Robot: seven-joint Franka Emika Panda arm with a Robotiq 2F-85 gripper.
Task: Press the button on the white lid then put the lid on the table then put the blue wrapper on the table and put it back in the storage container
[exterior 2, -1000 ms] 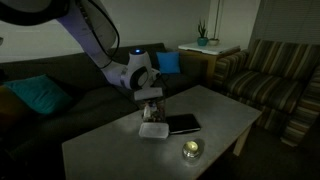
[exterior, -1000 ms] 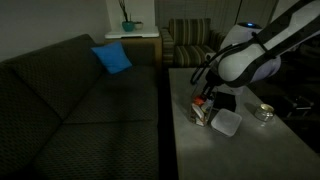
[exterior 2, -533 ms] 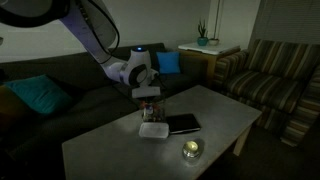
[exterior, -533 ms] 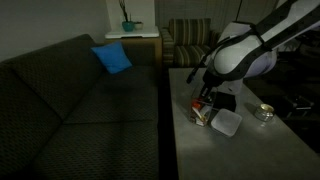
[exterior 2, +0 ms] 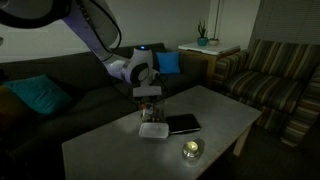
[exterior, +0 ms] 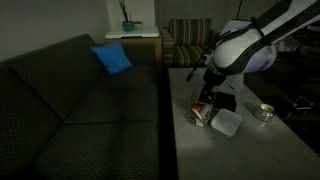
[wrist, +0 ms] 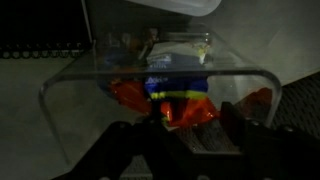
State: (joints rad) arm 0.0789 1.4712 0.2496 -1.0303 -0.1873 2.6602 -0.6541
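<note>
Over the storage container [wrist: 62, 112], the claw [wrist: 190, 120] (half-closed) is opening, empty.

clear glossy plastic storage container [wrist: 78, 98]

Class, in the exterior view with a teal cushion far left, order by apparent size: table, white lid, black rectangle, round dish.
1. table
2. black rectangle and white lid: too alike to rank
3. round dish, smallest despite sitting nearest the camera
</note>
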